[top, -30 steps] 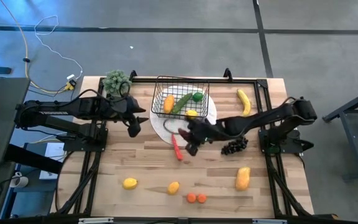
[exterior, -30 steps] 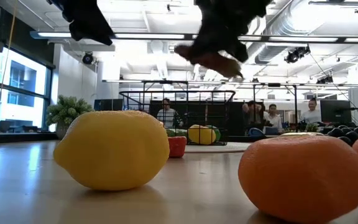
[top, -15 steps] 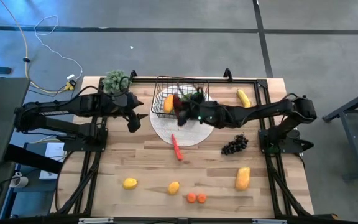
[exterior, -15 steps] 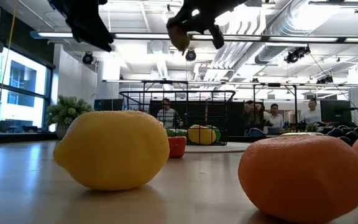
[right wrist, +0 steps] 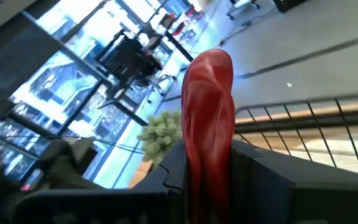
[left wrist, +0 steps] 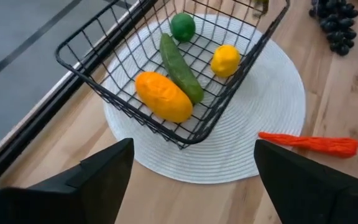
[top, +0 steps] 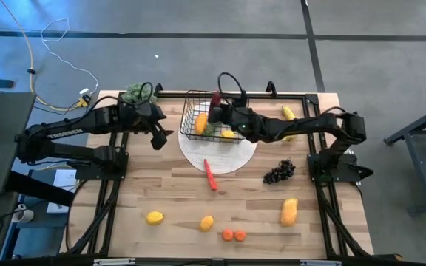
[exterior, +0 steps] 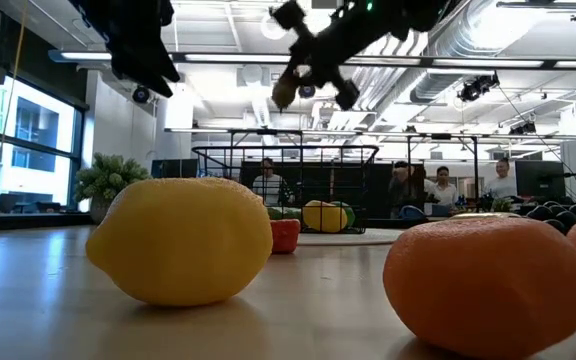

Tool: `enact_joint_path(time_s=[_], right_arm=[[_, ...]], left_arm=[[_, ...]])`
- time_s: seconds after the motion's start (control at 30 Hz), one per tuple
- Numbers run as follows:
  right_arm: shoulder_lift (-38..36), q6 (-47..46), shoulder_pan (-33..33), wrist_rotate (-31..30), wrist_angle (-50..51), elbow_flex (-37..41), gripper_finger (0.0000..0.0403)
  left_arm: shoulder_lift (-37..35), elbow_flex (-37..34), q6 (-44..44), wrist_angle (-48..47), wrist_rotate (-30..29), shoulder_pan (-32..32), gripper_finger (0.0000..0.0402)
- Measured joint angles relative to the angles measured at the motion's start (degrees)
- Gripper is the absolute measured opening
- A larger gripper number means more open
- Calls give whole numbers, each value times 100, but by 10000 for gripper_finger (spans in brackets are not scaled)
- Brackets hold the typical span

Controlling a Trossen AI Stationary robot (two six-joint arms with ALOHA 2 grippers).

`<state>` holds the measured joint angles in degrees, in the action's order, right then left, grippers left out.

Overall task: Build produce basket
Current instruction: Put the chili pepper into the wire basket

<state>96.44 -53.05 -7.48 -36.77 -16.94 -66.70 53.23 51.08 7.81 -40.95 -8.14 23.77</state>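
My right gripper: clamped on a red chilli, raised over the basket.
Basket: on the white plate, directly below my right gripper.
My left gripper: fingers wide apart, empty, at the basket's 9 o'clock.

You are losing the lower part of the red piece behind the right end effector clamped on it. The grapes are running off the left wrist picture's edge. The right arm is covering part of the basket and the banana at the counter's far edge.
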Motion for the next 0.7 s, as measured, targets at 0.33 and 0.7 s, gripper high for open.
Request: enact_joint_path(time_s=[0.33,0.7], right_arm=[[565,-588,-295,-75,-8,0,36],[652,-1216,-439,322,342,0,44]], left_arm=[[0,0,-306,46,-145,27,323],[1,-1,-277,63,210,24,324]])
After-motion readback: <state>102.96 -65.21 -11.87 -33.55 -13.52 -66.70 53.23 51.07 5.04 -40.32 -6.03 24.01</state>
